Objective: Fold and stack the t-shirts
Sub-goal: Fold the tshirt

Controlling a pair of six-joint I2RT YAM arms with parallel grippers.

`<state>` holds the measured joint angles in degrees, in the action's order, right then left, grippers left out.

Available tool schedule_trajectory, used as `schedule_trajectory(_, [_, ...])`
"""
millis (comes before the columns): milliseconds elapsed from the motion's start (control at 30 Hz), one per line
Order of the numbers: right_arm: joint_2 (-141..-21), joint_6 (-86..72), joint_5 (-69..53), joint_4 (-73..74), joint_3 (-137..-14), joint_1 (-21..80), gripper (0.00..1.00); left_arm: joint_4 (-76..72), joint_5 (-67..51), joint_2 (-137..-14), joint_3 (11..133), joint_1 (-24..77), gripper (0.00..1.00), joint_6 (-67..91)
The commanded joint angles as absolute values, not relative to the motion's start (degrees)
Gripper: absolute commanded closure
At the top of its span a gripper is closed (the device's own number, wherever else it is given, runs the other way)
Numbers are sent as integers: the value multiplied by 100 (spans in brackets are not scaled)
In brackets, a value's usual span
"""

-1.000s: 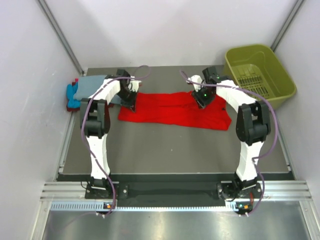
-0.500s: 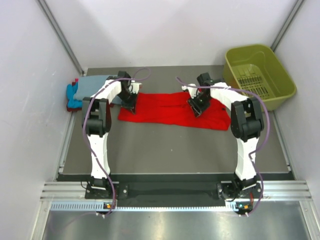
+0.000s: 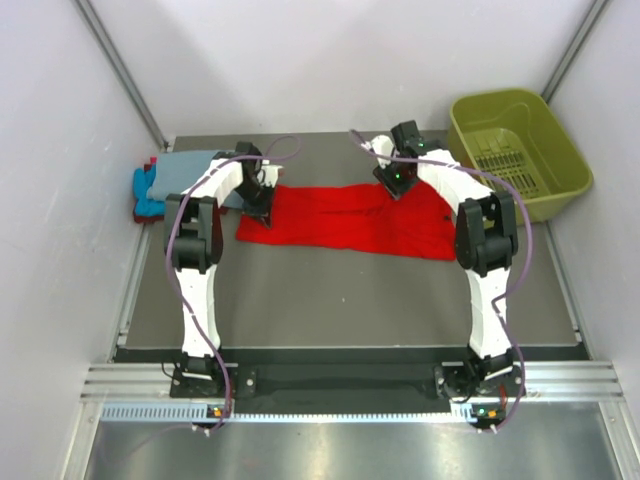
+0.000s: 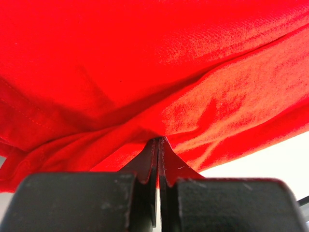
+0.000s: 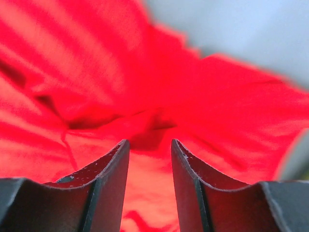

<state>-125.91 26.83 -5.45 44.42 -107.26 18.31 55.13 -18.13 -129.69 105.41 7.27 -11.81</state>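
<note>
The red t-shirt point(image 3: 340, 222) lies spread in a wide strip across the far half of the table. My left gripper point(image 3: 263, 208) is at its left end, shut on a pinch of the red cloth point(image 4: 145, 72), which bunches up right at the fingertips of the left gripper point(image 4: 158, 141). My right gripper point(image 3: 394, 183) hovers over the shirt's far edge, right of centre. In the right wrist view the right gripper point(image 5: 150, 142) is open, with rumpled red cloth point(image 5: 96, 72) just beyond its tips. A folded grey-blue t-shirt point(image 3: 187, 170) lies on a turquoise one point(image 3: 146, 190) at the far left.
An olive-green plastic basket point(image 3: 497, 96) stands at the far right corner, tilted against the wall. White walls close in the table on three sides. Purple cables loop over both arms.
The right gripper has moved from the middle of the shirt's right half back to its far edge. The left gripper has kept its place and its grip.
</note>
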Motion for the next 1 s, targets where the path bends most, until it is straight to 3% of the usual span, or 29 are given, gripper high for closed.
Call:
schedule_trajectory(0, [-12630, 2795, -211, 4043, -11337, 1828, 59, 5370, -1670, -13289, 10556, 747, 100, -1178])
schedule_trajectory(167, [-12455, 2690, -167, 4025, -11225, 1854, 59, 5440, -1722, -13254, 10582, 747, 99, -1178])
schedule_trajectory(300, [-11805, 2497, -18, 3964, -10847, 1863, 59, 5502, -1740, -12886, 10801, 738, 66, -1266])
schedule_trajectory(333, [-11630, 2339, 183, 3903, -10715, 1855, 59, 5485, -1740, -12598, 10854, 730, 48, -1266])
schedule_trajectory(433, [-10769, 2041, 263, 3614, -9803, 1785, 58, 5230, -1688, -12061, 10881, 729, 28, -1204])
schedule_trajectory(633, [-9782, 1750, 123, 2848, -8043, 1731, 57, 5062, -1618, -12197, 10977, 738, 30, -1301])
schedule_trajectory(967, [-11187, 1177, -114, 2935, -8559, 1547, 57, 5212, -695, -13219, 11901, 598, 34, -1222])
